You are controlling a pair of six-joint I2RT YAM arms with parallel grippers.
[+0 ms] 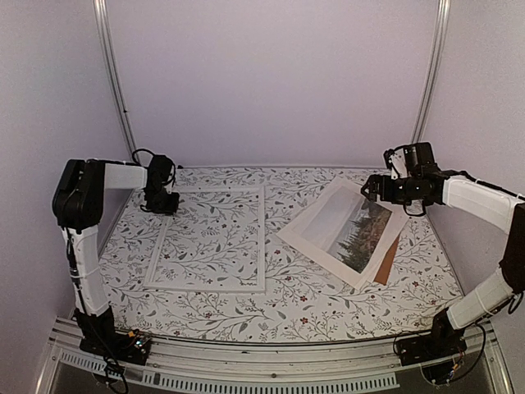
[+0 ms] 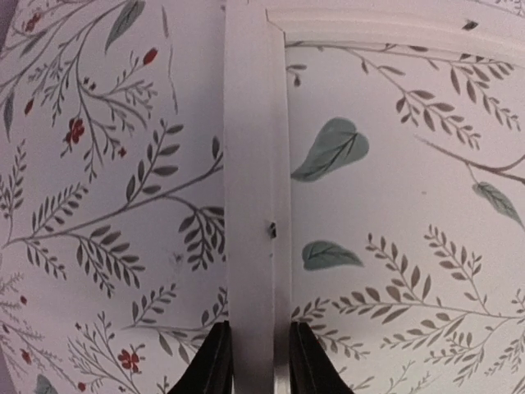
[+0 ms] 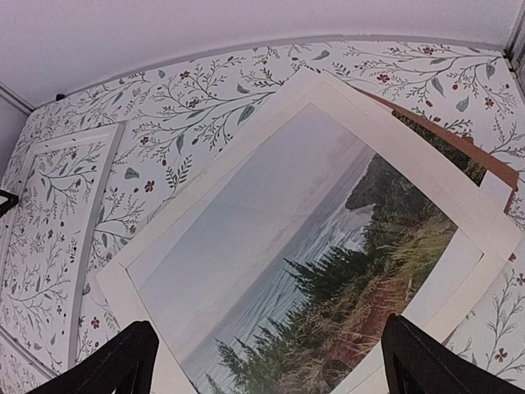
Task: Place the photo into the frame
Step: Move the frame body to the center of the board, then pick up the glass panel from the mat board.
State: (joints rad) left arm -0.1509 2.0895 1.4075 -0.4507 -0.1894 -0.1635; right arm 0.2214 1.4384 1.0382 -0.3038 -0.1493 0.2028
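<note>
Two arms stand at the near edge of a worktop [image 1: 312, 308] covered in a white leaf-and-flower print, seen from above. Lying flat at left centre of the overhead view is the thin white rectangular picture frame [image 1: 262, 238], its clear pane showing the print beneath. Right of centre lies the photo [image 1: 349, 230], a large white-bordered sheet with dark trees, water and pale sky. It is picture side up, turned at an angle to the picture frame and well apart from it. The photo rests partly on a brown hardboard panel [image 1: 388, 267], whose edge shows past the photo's lower right side. The right end effector [image 1: 371, 190] hangs over the photo's upper corner, jaws spread wide and holding nothing. The left end effector [image 1: 162, 205] sits at the upper left corner of the picture frame. In the left wrist view its two dark fingers [image 2: 212, 365] straddle the white side rail, closed in against both of its edges.
</note>
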